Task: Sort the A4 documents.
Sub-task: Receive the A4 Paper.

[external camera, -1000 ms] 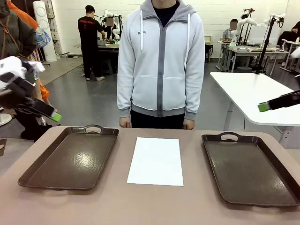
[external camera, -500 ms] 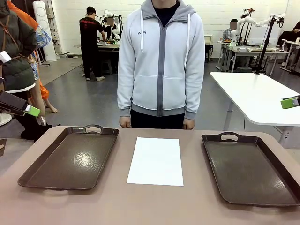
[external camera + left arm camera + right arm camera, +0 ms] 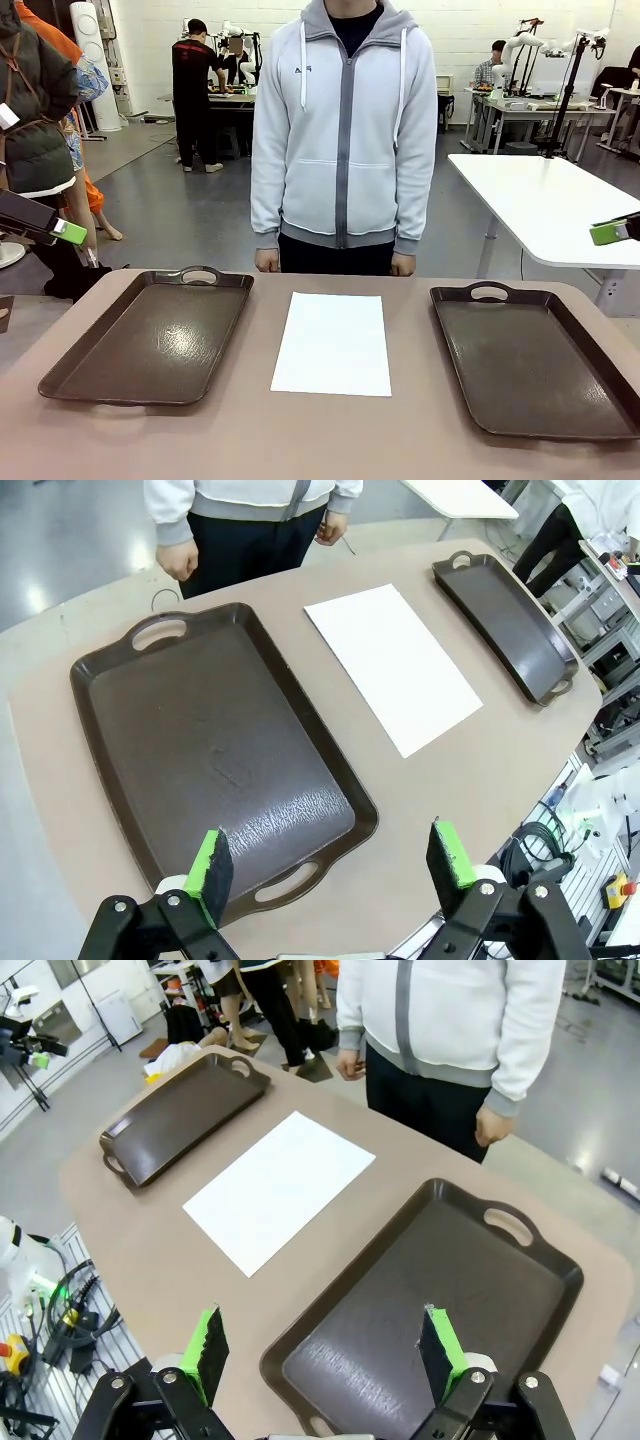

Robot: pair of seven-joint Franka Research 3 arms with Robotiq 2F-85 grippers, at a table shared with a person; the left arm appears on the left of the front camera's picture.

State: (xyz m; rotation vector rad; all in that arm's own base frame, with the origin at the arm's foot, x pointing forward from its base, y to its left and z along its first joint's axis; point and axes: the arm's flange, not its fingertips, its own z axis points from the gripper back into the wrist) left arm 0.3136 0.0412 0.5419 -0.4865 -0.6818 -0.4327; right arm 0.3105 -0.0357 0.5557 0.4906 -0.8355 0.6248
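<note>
**Tool state.** In its wrist view, the left gripper (image 3: 330, 860) has its two fingers spread wide with nothing between them, so it is open. The right gripper (image 3: 322, 1348) stands the same way in its own wrist view, also open and holding nothing.

**Cut off or unclear.**
- The front view clips both arms at the picture's sides. One green pad (image 3: 68, 234) shows at the left side and one (image 3: 608, 233) at the right.
- The tabletop (image 3: 330, 440) runs out of the front view at its near edge.
- The near right corner of the right tray (image 3: 490, 291) is clipped as well.
- The A4 documents (image 3: 333, 343) appear as one white rectangle. Whether this is one sheet or a stack cannot be told.

**Position.** The A4 documents lie flat on the middle of the tabletop, between the left tray (image 3: 199, 274) and the right tray. One short edge lies near the far edge.

**Edges and room.**
- A strip of bare tabletop separates each long paper edge from the neighbouring tray rim, and none of them touch.
- A broad bare band lies between the paper and the near edge.
- The person (image 3: 343, 130) stands at the far edge, with hands (image 3: 266, 261) hanging just beyond it, apart from the paper.
</note>
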